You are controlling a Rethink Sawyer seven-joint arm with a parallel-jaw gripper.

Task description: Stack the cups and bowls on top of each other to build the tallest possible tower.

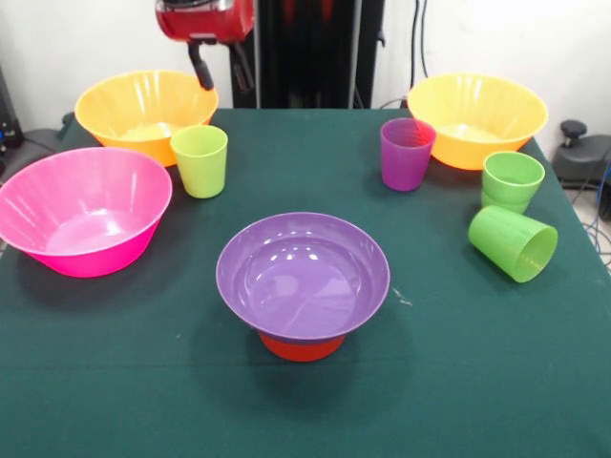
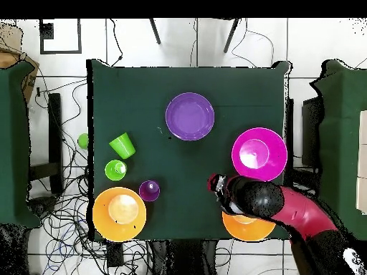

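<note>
A medium purple bowl point(image 1: 303, 272) sits upright on a small red bowl point(image 1: 302, 345) at the table's middle front; this low tower also shows in the overhead view point(image 2: 190, 116). The yellow-green cup point(image 1: 200, 160) stands upright on the cloth beside the left orange-yellow bowl point(image 1: 143, 110). My gripper point(image 1: 224, 81) hangs above and behind that cup, open and empty. In the overhead view the arm point(image 2: 272, 204) hides the cup. The purple cup point(image 1: 407, 153) stands by the right orange-yellow bowl point(image 1: 477, 116). One green cup point(image 1: 513, 181) stands upright, another point(image 1: 513, 243) lies on its side.
A big pink bowl point(image 1: 84, 210) stands at the left edge. The green cloth table point(image 1: 143, 382) has bare room in front. In the overhead view a small green thing point(image 2: 83, 140) lies off the table's edge among cables.
</note>
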